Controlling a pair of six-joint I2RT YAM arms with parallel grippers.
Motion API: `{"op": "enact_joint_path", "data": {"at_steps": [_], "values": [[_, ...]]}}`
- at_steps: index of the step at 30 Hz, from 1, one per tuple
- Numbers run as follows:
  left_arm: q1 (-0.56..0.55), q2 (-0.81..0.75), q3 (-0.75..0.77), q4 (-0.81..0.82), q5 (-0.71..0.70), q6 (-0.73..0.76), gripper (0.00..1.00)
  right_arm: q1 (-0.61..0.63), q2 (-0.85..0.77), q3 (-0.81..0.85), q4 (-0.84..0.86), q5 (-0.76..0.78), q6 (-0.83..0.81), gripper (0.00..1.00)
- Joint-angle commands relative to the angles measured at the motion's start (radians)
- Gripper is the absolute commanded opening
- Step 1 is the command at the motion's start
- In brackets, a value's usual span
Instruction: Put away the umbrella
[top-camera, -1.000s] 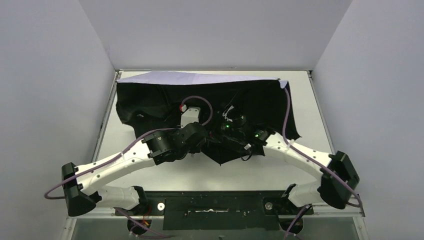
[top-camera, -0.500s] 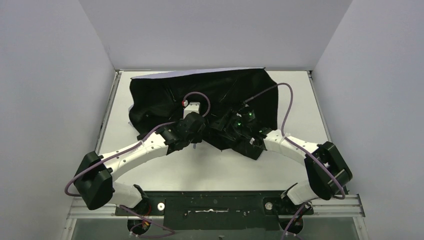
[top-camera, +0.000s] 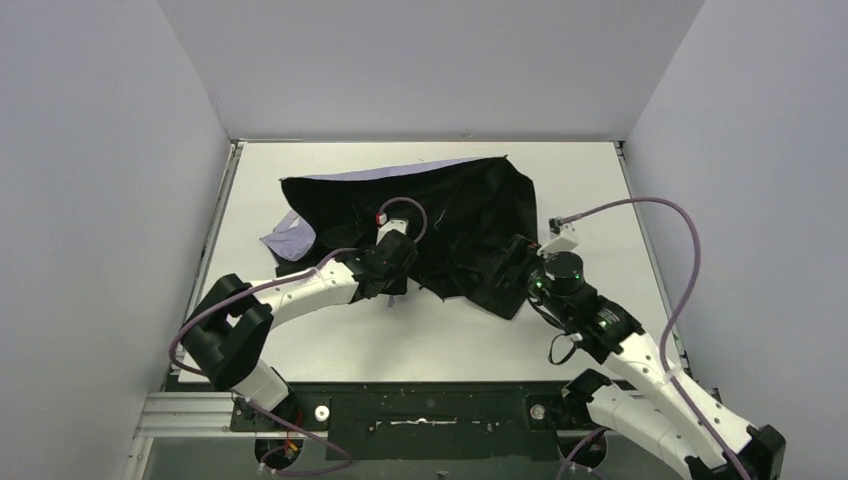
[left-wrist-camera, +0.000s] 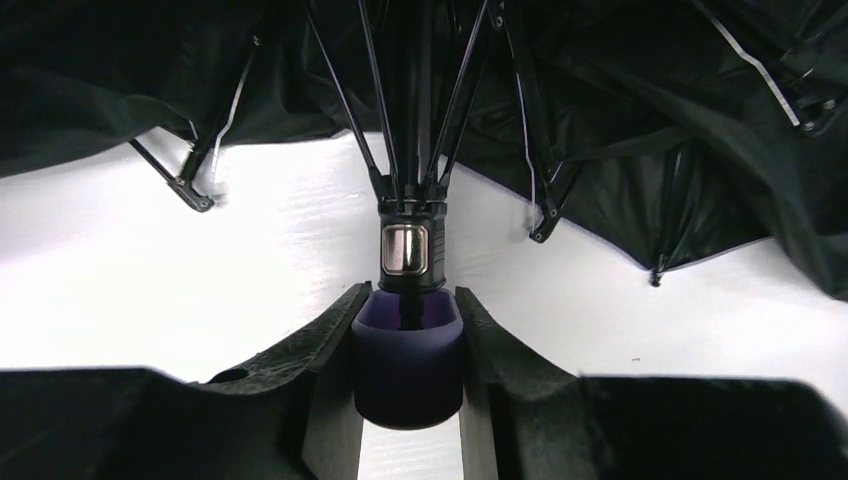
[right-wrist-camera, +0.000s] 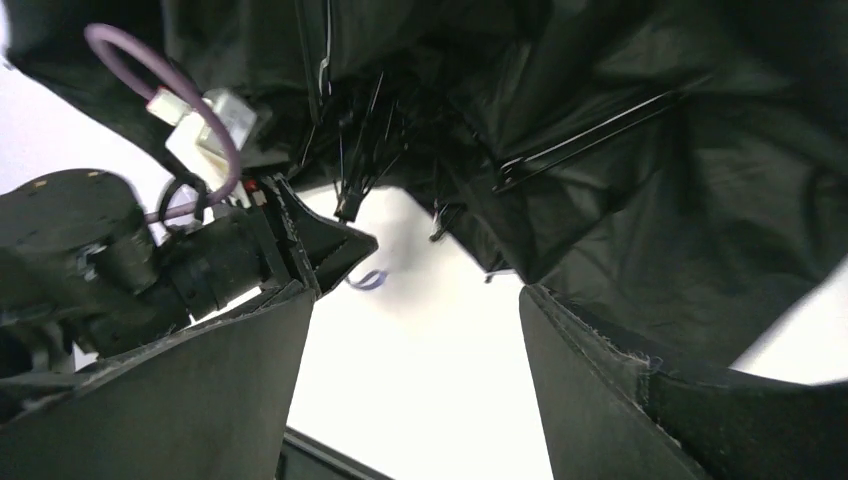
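Note:
The umbrella lies half folded on the table, black underside up, with pale lavender fabric showing at its left and far edges. My left gripper is shut on the small lavender handle. Just beyond the handle are the black runner with its metal button and the ribs fanning out. My right gripper is open with only bare table between its fingers. It sits at the canopy's right front edge, apart from the fabric. The wrist loop lies on the table near the left gripper's fingers.
White walls close in the table at the left, right and back. A black rail carries both arm bases along the near edge. Purple cables loop above the right arm and over the left wrist.
The canopy has drawn in from a wide spread to a narrower bundle. My right gripper opened, let go of the umbrella and pulled back to the right. The left arm kept the handle.

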Motion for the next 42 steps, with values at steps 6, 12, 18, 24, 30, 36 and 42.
{"op": "enact_joint_path", "data": {"at_steps": [6, 12, 18, 24, 30, 36, 42], "values": [[-0.009, -0.090, -0.043, 0.053, 0.126, 0.055, 0.59, -0.009, -0.233, 0.151, -0.298, 0.246, -0.281, 0.79], [-0.087, -0.323, -0.086, -0.064, 0.164, 0.088, 0.76, -0.009, -0.126, 0.455, -0.416, 0.221, -0.427, 0.79], [-0.198, -0.568, -0.004, -0.185, 0.144, 0.137, 0.76, -0.011, 0.100, 0.836, -0.551, 0.167, -0.492, 0.71], [-0.057, -0.552, 0.354, -0.318, 0.162, 0.286, 0.76, -0.031, 0.444, 1.243, -0.685, 0.125, -0.577, 0.68], [0.270, -0.355, 0.678, -0.450, 0.225, 0.337, 0.76, -0.174, 0.765, 1.552, -0.778, -0.100, -0.568, 0.62], [0.447, -0.201, 0.749, -0.574, 0.274, 0.384, 0.78, -0.295, 0.908, 1.561, -0.810, -0.345, -0.548, 0.52], [0.478, -0.173, 0.555, -0.516, 0.288, 0.399, 0.80, -0.309, 0.859, 1.308, -0.741, -0.470, -0.546, 0.47]]}}
